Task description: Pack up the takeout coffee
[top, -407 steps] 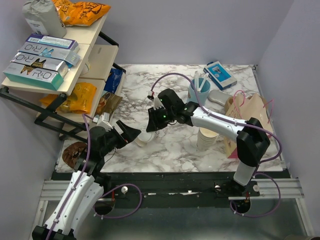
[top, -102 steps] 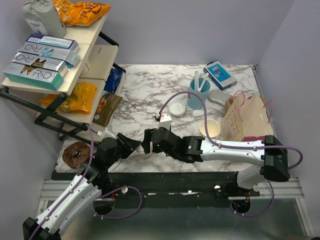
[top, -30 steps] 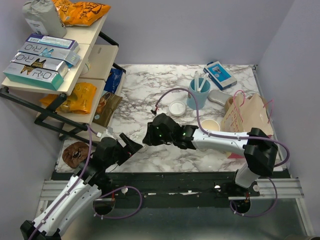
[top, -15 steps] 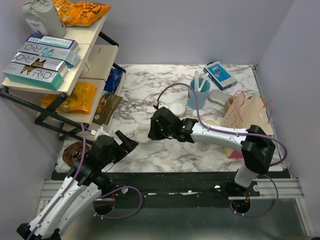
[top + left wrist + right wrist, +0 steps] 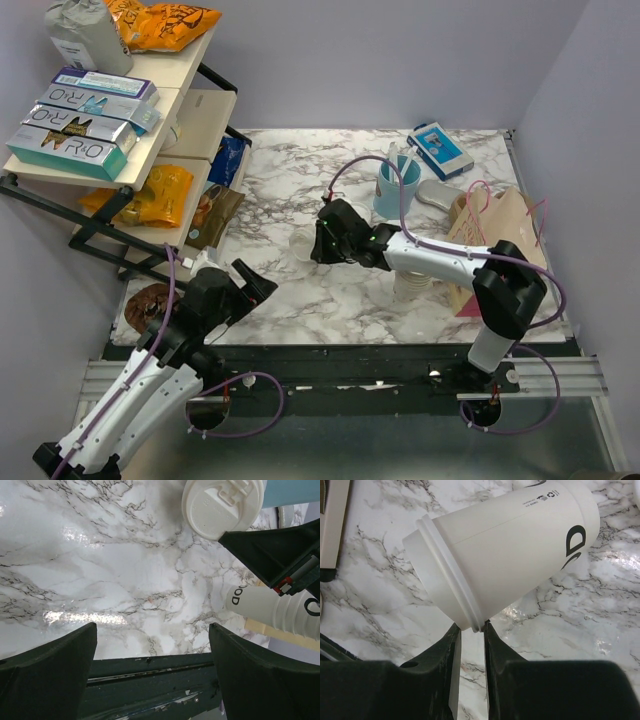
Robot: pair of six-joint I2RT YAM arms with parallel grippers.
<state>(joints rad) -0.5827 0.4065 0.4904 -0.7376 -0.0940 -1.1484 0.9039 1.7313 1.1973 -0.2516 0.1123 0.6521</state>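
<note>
The takeout coffee [image 5: 510,550] is a white paper cup with a white lid and dark lettering. It is tilted on its side over the marble table [image 5: 300,180]. My right gripper [image 5: 471,630] is shut on the rim of its lid. In the top view the cup [image 5: 303,245] sits at the right gripper [image 5: 312,243] near the table's middle. My left gripper [image 5: 255,285] is open and empty near the front left edge, apart from the cup. In the left wrist view its jaws [image 5: 152,630] stand wide, and the cup's lid [image 5: 222,505] faces the camera.
A brown paper bag [image 5: 495,235] stands at the right edge. A stack of lidless cream cups [image 5: 412,280] stands beside it. A light-blue mug [image 5: 395,185] with sticks and a blue box [image 5: 440,148] are at the back right. A snack shelf [image 5: 120,130] lines the left side.
My right gripper has carried the cup to the right, away from the left gripper. The left gripper has stayed open near the front edge.
</note>
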